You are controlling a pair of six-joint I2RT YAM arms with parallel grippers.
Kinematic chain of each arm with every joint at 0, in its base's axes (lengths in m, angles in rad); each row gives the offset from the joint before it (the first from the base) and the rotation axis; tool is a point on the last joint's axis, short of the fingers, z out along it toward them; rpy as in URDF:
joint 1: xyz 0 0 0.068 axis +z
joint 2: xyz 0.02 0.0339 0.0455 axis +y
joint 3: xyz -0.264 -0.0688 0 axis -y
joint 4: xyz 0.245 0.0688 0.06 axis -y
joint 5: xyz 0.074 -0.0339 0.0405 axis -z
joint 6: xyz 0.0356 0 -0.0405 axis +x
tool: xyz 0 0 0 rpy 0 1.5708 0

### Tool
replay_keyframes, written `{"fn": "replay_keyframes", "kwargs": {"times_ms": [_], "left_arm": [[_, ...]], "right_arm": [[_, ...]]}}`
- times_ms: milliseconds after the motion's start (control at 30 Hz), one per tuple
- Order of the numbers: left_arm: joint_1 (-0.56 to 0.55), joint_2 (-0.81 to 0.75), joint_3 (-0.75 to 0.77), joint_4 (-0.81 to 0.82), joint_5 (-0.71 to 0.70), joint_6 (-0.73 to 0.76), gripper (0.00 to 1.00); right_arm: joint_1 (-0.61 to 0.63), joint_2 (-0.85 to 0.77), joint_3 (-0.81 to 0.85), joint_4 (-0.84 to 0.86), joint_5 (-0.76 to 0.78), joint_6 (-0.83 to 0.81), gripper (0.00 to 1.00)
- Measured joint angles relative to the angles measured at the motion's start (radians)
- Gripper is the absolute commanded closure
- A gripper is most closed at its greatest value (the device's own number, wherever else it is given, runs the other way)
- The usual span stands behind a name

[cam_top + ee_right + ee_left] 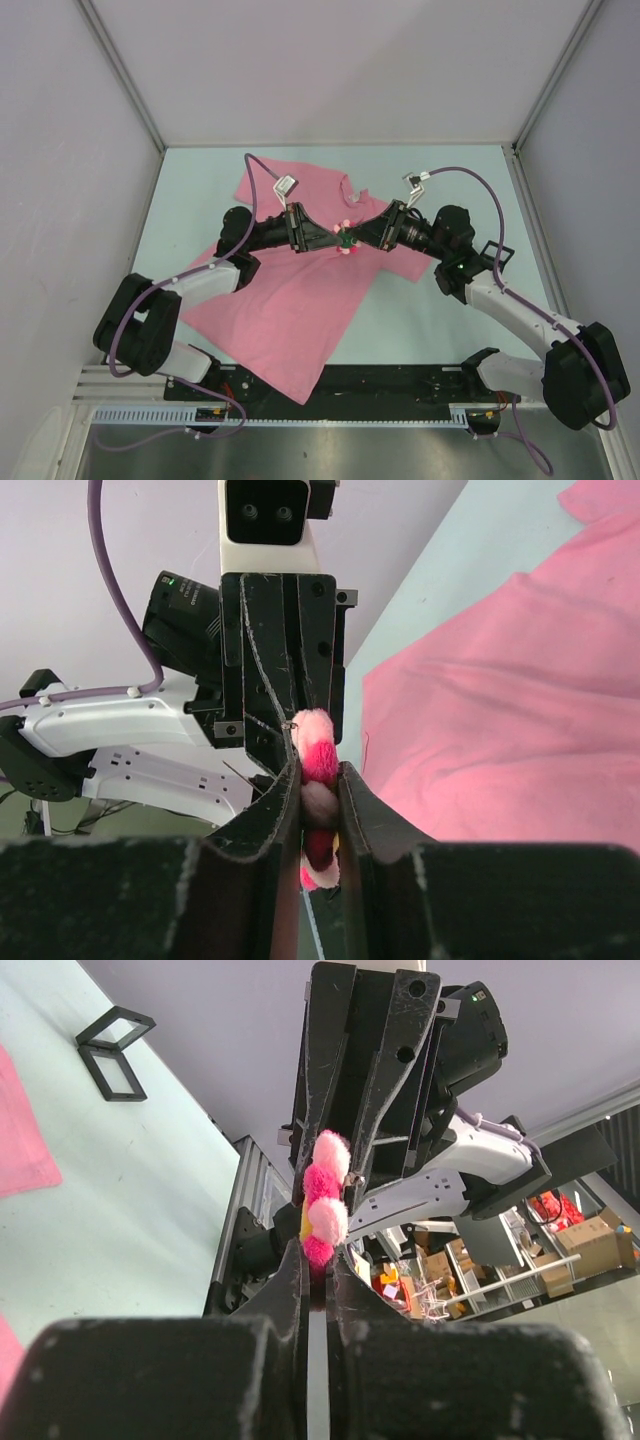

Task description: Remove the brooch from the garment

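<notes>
From my seat the brooch (345, 233) sits at the centre of the top view, held up where the two arms meet nose to nose above the upper middle of the garment (290, 320). My left fingers (300, 1280) are fully closed, and in the left wrist view they pinch the brooch's lowest petal. My right fingers (285, 800) have a narrow gap between them, and the flower fills it, so I read both sides as gripping the same small pin from opposite ends. In both wrist views I see no pink cloth wrapped around or hanging from the brooch. The garment lies flat on the worktop (430, 320) at the right of the right wrist view, well below the fingers. So I judge the pin is free of the fabric, or very nearly. The top view is too coarse to rule out a thread or fold caught beneath it. What I think is left: let one side go, carry the brooch clear of the garment, and set it down on bare worktop.
</notes>
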Motion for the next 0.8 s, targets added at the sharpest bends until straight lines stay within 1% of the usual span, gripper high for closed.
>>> {"fn": "replay_keyframes", "kwargs": {"times_ms": [67, 100, 167, 200, 300, 567, 600, 667, 800], "left_arm": [[0.000, 0.000, 0.000, 0.000, 0.002, 0.000, 0.96], [0.001, 0.000, 0.000, -0.002, 0.002, 0.000, 0.86], [0.003, 0.000, 0.000, -0.005, 0.005, 0.005, 0.75], [0.003, -0.002, 0.000, -0.010, 0.004, 0.010, 0.65], [0.004, -0.014, -0.001, -0.041, -0.009, 0.039, 0.55], [0.004, -0.117, -0.028, -0.134, -0.069, 0.140, 0.47], [0.004, -0.132, -0.032, -0.138, -0.079, 0.150, 0.37], [0.003, -0.155, -0.037, -0.150, -0.100, 0.175, 0.32], [-0.011, -0.186, -0.036, -0.204, -0.152, 0.226, 0.31]], "right_arm": [[0.000, 0.004, 0.000, 0.006, -0.002, 0.000, 1.00], [0.001, 0.006, 0.000, 0.009, -0.002, 0.000, 1.00], [0.005, 0.008, 0.000, 0.013, 0.002, 0.000, 1.00], [0.006, 0.008, 0.000, 0.012, 0.007, 0.000, 1.00], [0.021, 0.005, 0.000, 0.006, 0.034, 0.000, 1.00], [0.056, -0.031, 0.000, -0.011, 0.122, 0.005, 1.00], [0.061, -0.032, 0.000, -0.014, 0.134, 0.006, 1.00], [0.068, -0.032, 0.000, -0.019, 0.153, 0.010, 1.00], [0.086, -0.033, 0.000, -0.033, 0.203, 0.016, 1.00]]}}
